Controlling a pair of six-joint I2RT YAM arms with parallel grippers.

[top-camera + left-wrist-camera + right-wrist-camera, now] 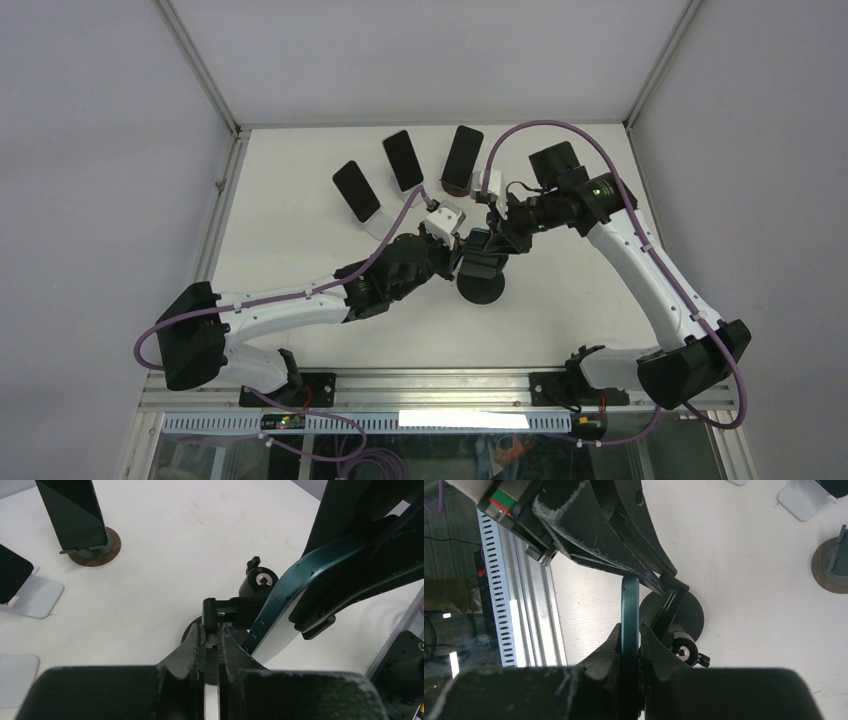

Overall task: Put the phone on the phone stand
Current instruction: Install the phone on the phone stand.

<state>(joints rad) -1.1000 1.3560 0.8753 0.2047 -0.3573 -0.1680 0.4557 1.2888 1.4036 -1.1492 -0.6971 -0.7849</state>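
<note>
The phone (630, 600) is pinched edge-on in the right gripper (630, 632), close beside the cradle of the stand (684, 612) and not yet seated. The left gripper (211, 640) clamps that cradle with jaws fully closed. We judge the risks to be the phone missing the cradle lip and sliding off on release, or the stand tipping if the clamp pulls. We count four phones and four stands: this pair, plus three rear phones (404, 160) on rear stands (95, 552).

Bright, even overhead light whitens the tabletop (290, 240); shadows are faint and soft. A light strip (465, 419) glares at the near edge. The left gripper (210, 635) looms dark and blurred close to its lens.
</note>
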